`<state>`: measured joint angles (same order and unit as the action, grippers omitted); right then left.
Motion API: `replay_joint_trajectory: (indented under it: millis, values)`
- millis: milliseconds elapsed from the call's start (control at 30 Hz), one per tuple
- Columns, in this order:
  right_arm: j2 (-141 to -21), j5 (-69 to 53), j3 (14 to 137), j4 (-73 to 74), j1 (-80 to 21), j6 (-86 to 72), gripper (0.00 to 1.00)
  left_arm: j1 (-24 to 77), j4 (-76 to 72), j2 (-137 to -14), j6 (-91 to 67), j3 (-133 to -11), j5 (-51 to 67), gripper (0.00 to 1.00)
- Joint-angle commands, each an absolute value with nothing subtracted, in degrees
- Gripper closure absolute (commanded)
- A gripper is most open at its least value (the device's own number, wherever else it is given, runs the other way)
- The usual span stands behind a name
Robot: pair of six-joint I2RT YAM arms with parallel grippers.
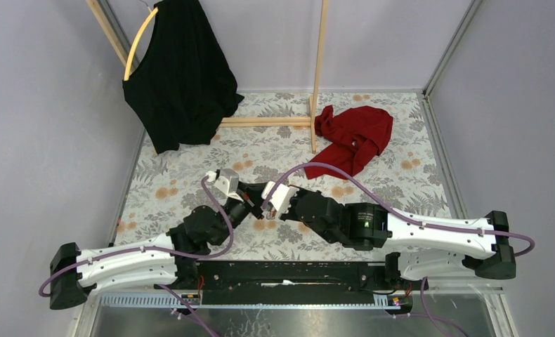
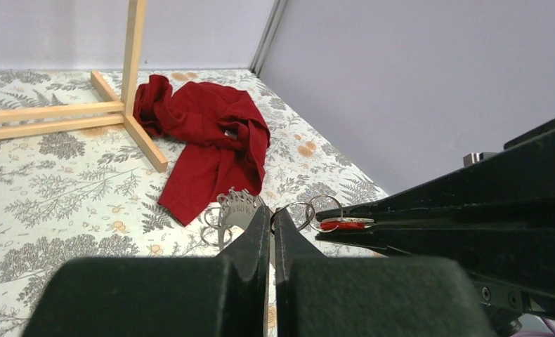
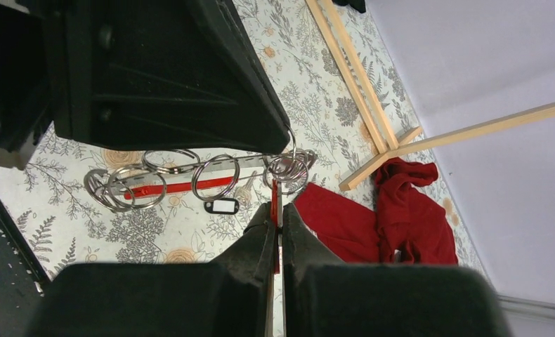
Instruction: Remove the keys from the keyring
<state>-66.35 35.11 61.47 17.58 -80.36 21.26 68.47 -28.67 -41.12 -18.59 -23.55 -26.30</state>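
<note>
Both grippers meet well above the floral table. My left gripper (image 1: 255,195) (image 2: 273,213) is shut on the keyring (image 2: 308,210), a bunch of thin silver rings with a toothed silver plate (image 2: 236,208) hanging beside the jaws. From the right, my right gripper (image 1: 266,208) (image 3: 275,209) is shut on a flat red-headed key (image 2: 345,225) (image 3: 275,200) that hangs on those rings. In the right wrist view a silver and red strip (image 3: 183,186) carrying several rings hangs below the left gripper (image 3: 286,144). A black oblong tag with a white label (image 3: 222,206) hangs under it.
A crumpled red cloth (image 1: 353,137) (image 2: 211,133) lies at the back right. A wooden rack (image 1: 317,77) stands at the back, with a black garment (image 1: 180,77) on a yellow hanger. Grey walls close in the table on three sides.
</note>
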Motion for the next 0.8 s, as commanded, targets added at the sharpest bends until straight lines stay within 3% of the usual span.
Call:
replay_joint_trajectory:
  millis: [0, 767]
  values:
    - [-66.9, 35.6, 64.7, 19.2, -80.4, 22.5, 1.00, 67.7, -27.9, -42.3, -20.5, -27.9, -34.3, 1.00]
    - [-67.6, 34.5, 61.6, 22.7, -80.4, 16.4, 1.00, 67.7, -22.8, -40.8, -38.2, -29.6, -40.4, 1.00]
